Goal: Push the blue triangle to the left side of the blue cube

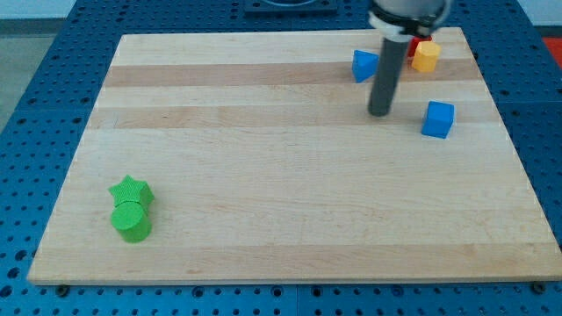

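While my tip (379,113), a bare fingerless rod, moves between triangle (364,65) and cube (438,119) near the top-right corner, I judge the triangle light, rigid, best pushed flat-faced.

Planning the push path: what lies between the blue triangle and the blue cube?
In the camera view, only my tip is roughly between the blue triangle block and blue cube; otherwise bare wooden board.

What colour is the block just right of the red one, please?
Yellow, touching the red block at the board's top right; the camera view shows it.
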